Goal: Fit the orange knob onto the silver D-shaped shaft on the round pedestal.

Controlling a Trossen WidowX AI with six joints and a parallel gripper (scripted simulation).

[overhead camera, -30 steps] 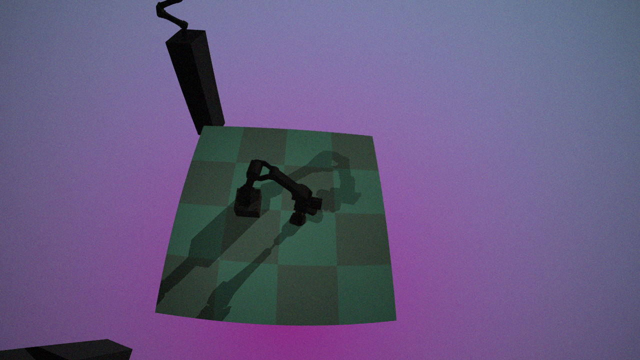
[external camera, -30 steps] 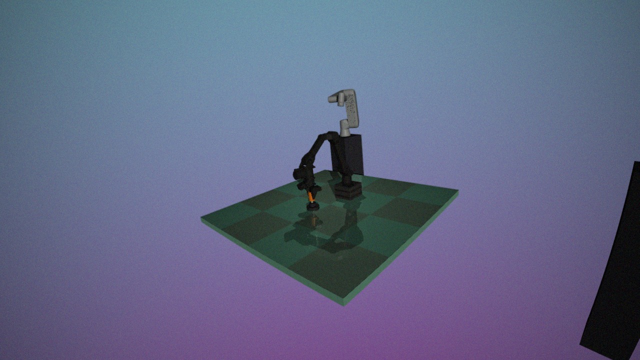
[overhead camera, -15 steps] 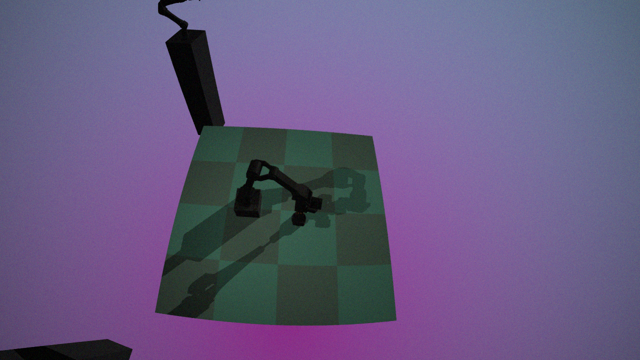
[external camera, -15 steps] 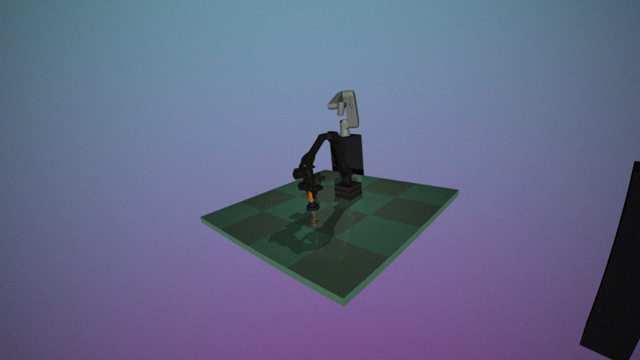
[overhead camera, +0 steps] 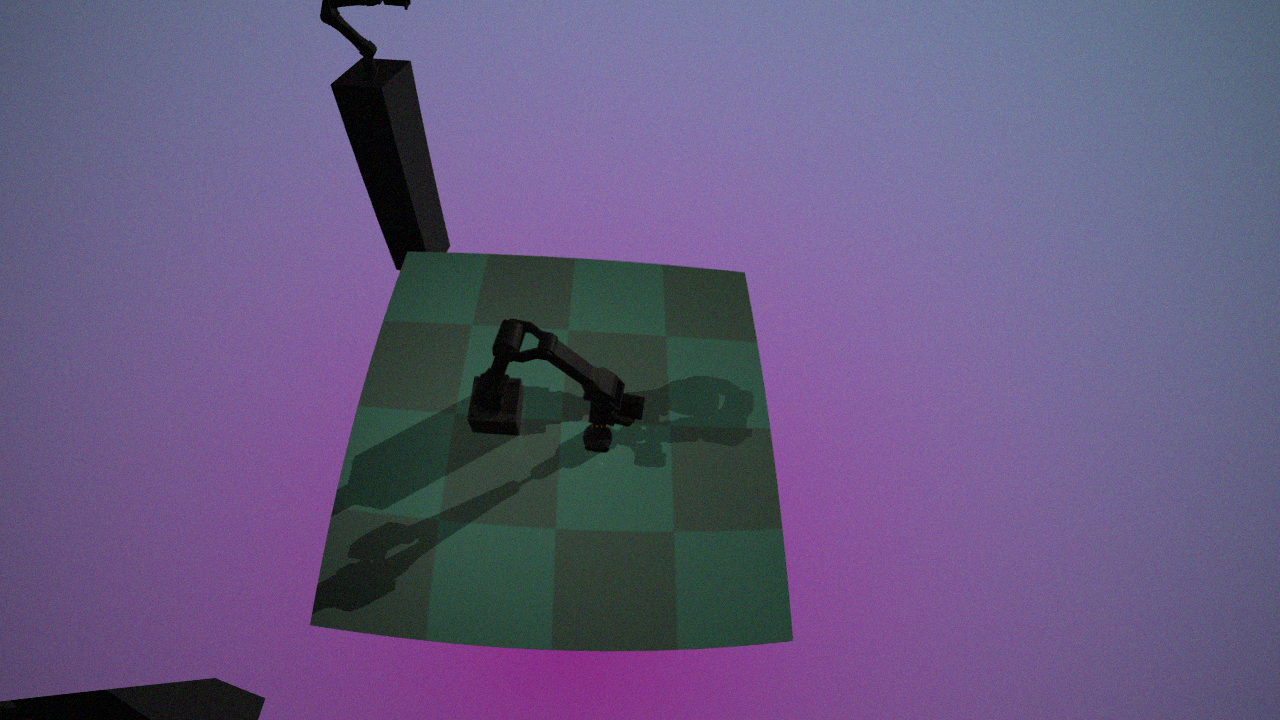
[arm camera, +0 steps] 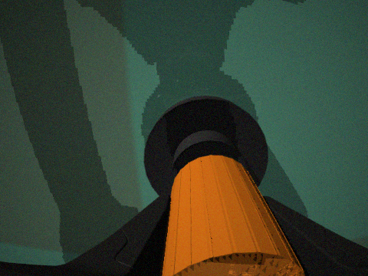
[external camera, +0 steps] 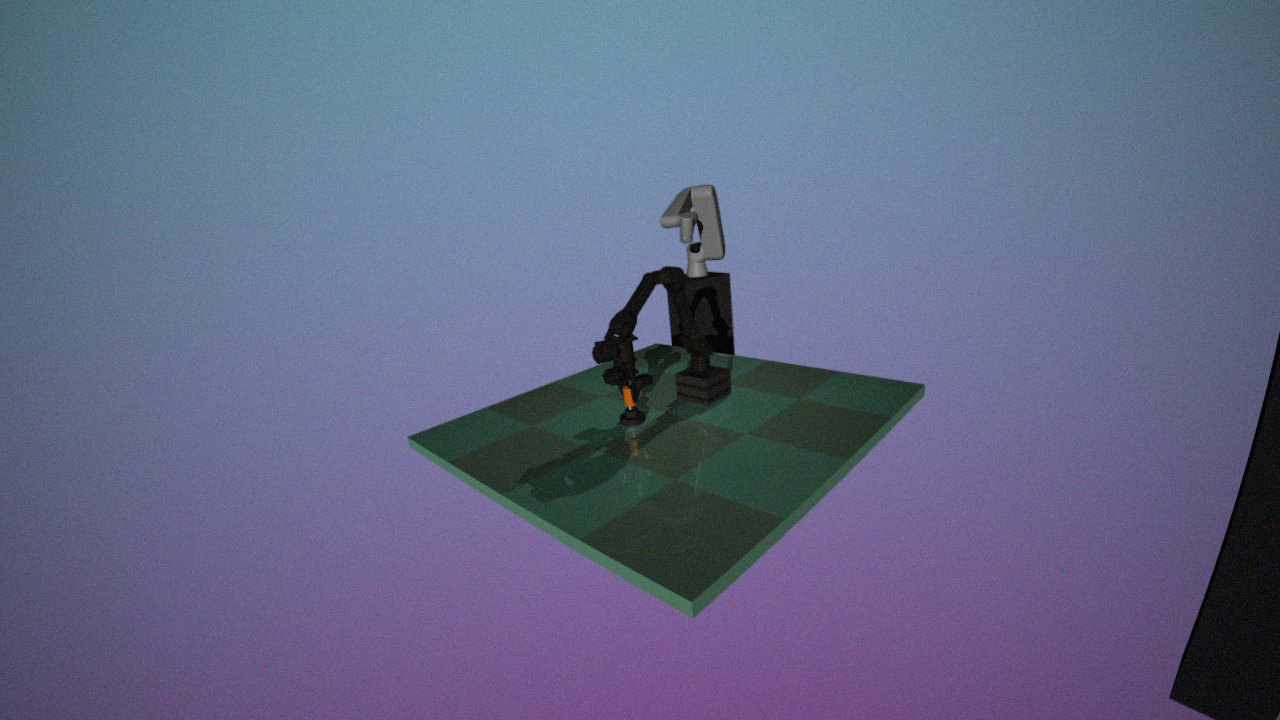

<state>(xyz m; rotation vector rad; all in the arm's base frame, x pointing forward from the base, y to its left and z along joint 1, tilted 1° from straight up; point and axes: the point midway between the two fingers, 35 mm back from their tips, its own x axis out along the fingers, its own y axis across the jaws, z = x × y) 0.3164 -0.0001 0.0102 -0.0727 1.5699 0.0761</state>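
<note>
The gripper (arm camera: 225,261) is clamped on the orange knob (arm camera: 225,230), its lower end right over the round pedestal (arm camera: 153,153). Knob tilted, directly above the pedestal on the checkered floor (external camera: 760,465).

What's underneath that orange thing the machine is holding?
Right below the orange knob, held in the gripper, sits a dark round pedestal on the green checkered board. A raised collar shows at its middle. The silver shaft and the knob's hole are hidden by the knob.
</note>
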